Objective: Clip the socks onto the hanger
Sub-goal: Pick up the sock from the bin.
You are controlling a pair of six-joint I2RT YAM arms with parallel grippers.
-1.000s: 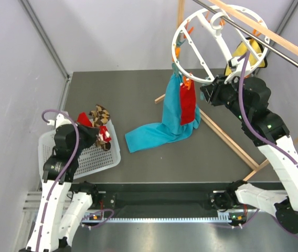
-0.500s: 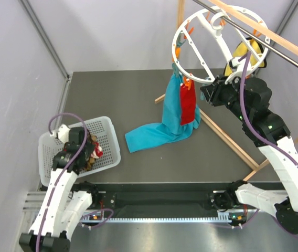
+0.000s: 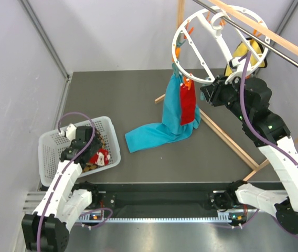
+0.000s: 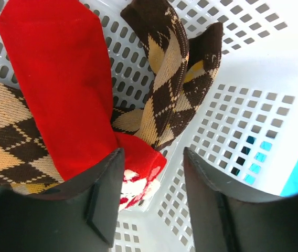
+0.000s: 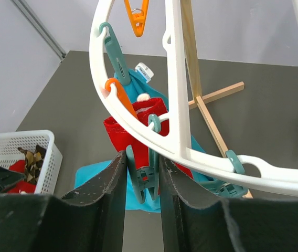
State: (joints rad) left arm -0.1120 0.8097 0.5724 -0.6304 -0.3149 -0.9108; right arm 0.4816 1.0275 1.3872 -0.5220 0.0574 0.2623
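Several socks (image 4: 70,94) (partly buried) under open left gripper (image 4: 151,164); right gripper (image 5: 142,160) pinches clip (image 5: 141,185).

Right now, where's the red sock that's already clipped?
Top external view, right of centre: the red sock hangs from the lower rim of the hanger, against the teal cloth, just left of the right gripper closed on a teal clip.

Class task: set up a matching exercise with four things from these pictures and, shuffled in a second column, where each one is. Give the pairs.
1. checkered sock
2. teal cloth
3. yellow cloth
4. right tool

a. gripping a teal clip on the hanger
b. in the white basket
c. trailing onto the table
d. beside the wooden rail

Pairs: 1-b, 2-c, 3-d, 4-a.
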